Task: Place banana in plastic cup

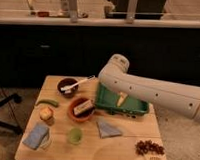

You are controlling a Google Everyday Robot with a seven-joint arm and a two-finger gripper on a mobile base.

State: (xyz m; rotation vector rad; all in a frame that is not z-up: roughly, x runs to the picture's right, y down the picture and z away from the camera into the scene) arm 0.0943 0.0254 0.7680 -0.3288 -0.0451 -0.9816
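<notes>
- The wooden table (125,148) fills the lower half of the view, with a dark counter front behind it.
- The robot's white arm (153,94) reaches in from the right edge. It slants up and to the left over the back right of the table and ends in a rounded joint above the tray's far left corner.
- The green tray (134,111) sits at the back right of the table, its far side covered by the arm.
- The orange bowl (71,112) stands near the middle, just left of the tray, with a pale block in it.
- The dark bowl (63,87) stands behind the orange bowl, and the white spoon (84,82) rests across its rim, pointing right.
- A blue cloth (36,136) lies at the front left corner.
- A blue-grey folded piece (109,129) lies in front of the tray.
- A dark red cluster (149,146) lies at the front right.
- The plastic cup (74,136) stands upright at the front, before the orange bowl and between the two blue pieces.
- A yellow-orange fruit (46,113) sits left of the orange bowl.
- A green pod (46,101) lies just behind the fruit.
- The banana (121,99) lies in the green tray just under the arm's lower edge, well apart from the cup.
- The gripper does not show; it sits past the arm's rounded joint, hidden from this view. Its jaws stand wide, and no grip on anything can be seen.
</notes>
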